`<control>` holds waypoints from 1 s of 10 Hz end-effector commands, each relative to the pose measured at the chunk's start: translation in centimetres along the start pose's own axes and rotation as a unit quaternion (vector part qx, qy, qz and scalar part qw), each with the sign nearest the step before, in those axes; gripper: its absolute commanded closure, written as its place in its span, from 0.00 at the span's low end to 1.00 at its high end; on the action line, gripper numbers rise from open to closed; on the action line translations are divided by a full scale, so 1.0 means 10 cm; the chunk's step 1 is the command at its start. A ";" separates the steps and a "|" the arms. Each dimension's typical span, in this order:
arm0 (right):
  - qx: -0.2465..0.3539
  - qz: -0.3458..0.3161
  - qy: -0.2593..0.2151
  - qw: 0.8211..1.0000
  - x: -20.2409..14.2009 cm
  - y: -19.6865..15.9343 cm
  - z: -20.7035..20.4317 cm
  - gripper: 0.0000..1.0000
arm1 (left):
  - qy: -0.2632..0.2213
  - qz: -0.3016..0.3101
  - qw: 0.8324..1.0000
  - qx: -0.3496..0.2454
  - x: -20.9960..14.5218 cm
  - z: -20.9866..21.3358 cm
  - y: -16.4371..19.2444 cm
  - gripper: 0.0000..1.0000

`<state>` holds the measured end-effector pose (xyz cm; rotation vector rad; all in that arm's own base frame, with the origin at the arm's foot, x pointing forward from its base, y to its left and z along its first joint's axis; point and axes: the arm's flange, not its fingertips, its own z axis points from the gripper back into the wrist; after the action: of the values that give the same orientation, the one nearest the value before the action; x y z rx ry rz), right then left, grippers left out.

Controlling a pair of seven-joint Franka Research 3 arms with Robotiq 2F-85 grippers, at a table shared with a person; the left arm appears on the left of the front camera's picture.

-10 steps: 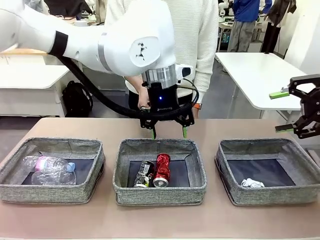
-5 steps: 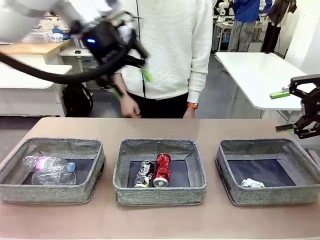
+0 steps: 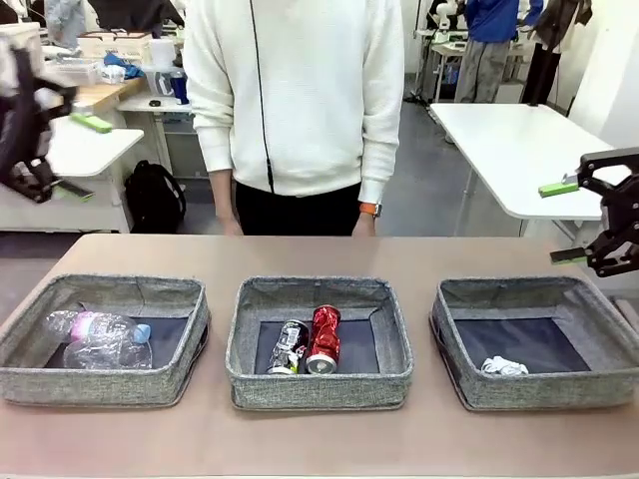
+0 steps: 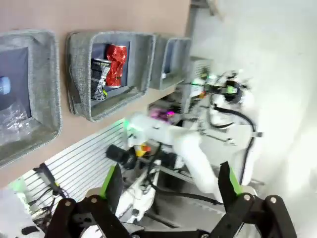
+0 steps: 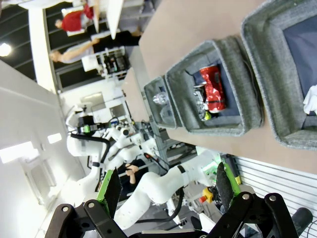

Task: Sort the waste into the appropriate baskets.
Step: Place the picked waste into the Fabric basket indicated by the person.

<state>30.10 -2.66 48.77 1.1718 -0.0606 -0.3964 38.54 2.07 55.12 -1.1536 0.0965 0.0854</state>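
Along the table's near edge, three shallow grey woven baskets (image 3: 319,344) hold sorted waste: clear plastic bottles (image 3: 98,339) left, red soda can (image 3: 322,339) and black soda can (image 3: 288,347) centre, white paper wad (image 3: 502,366) right. Left gripper (image 3: 55,155) and right gripper (image 3: 579,222) hang clear, jaws apart, empty, suggesting sorting is complete.

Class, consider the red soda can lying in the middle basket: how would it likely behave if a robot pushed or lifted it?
The red soda can lies on its side, so a push would probably roll it against the black can touching it. It looks dented, so likely empty, light, and easily crushed further. Its glossy metal may slip.
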 end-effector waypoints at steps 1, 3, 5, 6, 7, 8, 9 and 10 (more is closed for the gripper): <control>0.009 -0.009 0.002 1.000 0.00 0.04 0.00 0.00 | -0.010 0.001 0.996 -0.092 -0.03 0.17 0.48 0.00; 0.009 -0.009 0.002 1.000 0.00 0.04 0.00 0.00 | -0.001 0.003 0.997 -0.075 -0.12 0.17 0.95 0.00; 0.009 -0.009 0.002 1.000 0.00 0.04 0.00 0.00 | 0.017 0.015 0.994 -0.106 -0.10 0.06 1.10 0.00; 0.009 -0.009 0.002 1.000 0.00 0.04 0.00 0.00 | -0.008 0.017 0.996 -0.089 -0.14 0.22 1.07 0.00; 0.009 -0.009 0.002 1.000 0.00 0.04 0.00 0.00 | -0.008 0.017 0.996 -0.089 -0.14 0.22 1.07 0.00; 0.009 -0.009 0.002 1.000 0.00 0.04 0.00 0.00 | -0.008 0.017 0.996 -0.089 -0.14 0.22 1.07 0.00; 0.009 -0.009 0.002 1.000 0.00 0.04 0.00 0.00 | -0.008 0.017 0.996 -0.089 -0.14 0.22 1.07 0.00; 0.009 -0.009 0.002 1.000 0.00 0.04 0.00 0.00 | -0.008 0.017 0.996 -0.089 -0.14 0.22 1.07 0.00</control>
<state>30.10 -2.66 48.78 1.1717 -0.0606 -0.3962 36.20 8.68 46.12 -1.3238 0.0912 0.1371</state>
